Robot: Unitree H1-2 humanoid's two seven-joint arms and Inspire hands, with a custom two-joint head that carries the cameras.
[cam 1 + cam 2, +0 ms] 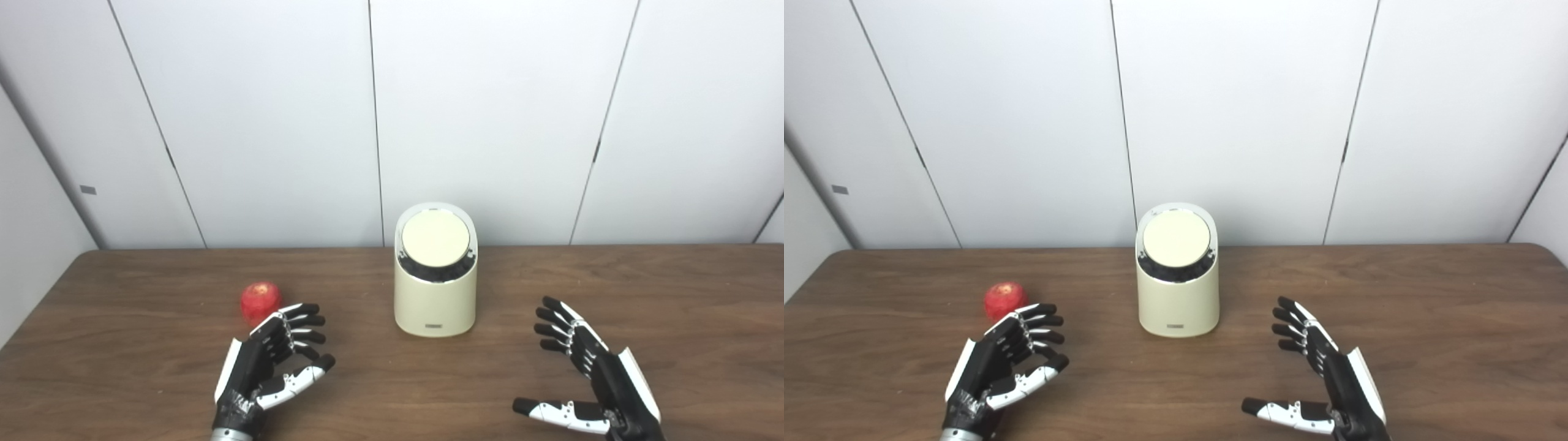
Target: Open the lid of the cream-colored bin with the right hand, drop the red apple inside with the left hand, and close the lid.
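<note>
A cream-colored bin [435,300] stands upright at the middle of the brown table, its round lid [435,239] shut and tilted toward me. A red apple [261,300] lies on the table to the bin's left. My left hand [272,361] is partly closed and empty, just in front of and right of the apple, fingers apart and not touching it. My right hand [582,367] is open and empty, palm facing left, on the table's right side, well clear of the bin. In the right eye view the bin [1178,294] and the apple [1003,300] show the same.
The brown wooden table [674,294] runs wall to wall, with its back edge against white wall panels. Nothing else stands on it besides the bin and the apple.
</note>
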